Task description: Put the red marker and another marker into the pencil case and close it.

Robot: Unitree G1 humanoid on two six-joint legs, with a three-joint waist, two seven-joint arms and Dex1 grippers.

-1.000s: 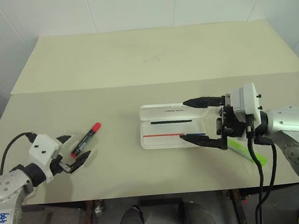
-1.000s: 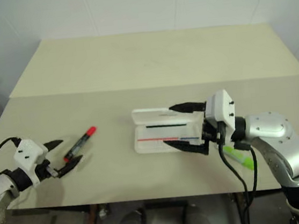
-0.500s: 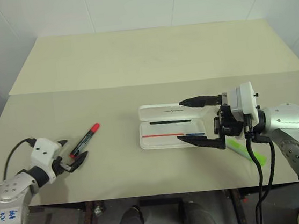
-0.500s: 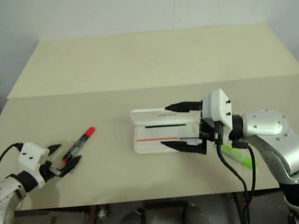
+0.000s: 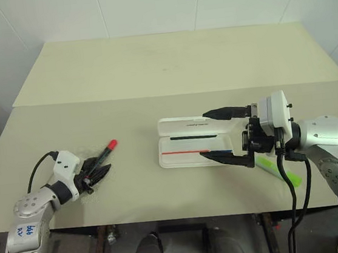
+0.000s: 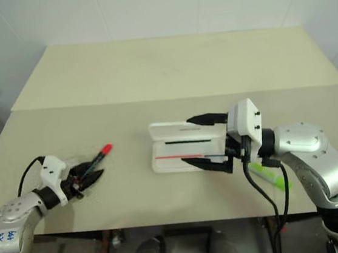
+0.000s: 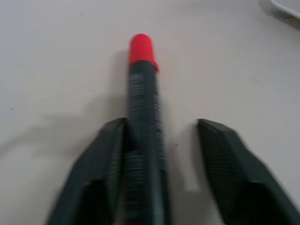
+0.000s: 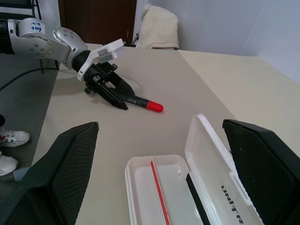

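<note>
White pencil case (image 5: 189, 141) lying open mid-table with thin pens inside, right gripper (image 5: 226, 135) spread wide over it, lime-green marker (image 5: 279, 171) right, left gripper (image 5: 98, 169) partly closed around red marker (image 5: 102, 155) left

Lettering on the case lid, blue ink on an arm

Small dark print runs along the open lid of the pencil case (image 8: 213, 159), at 12 o'clock of its tray; it starts with what looks like "UNI", the rest unreadable. Blue handwriting on the left arm (image 8: 33, 28), at 8 o'clock on the table, seems to read "959".
</note>
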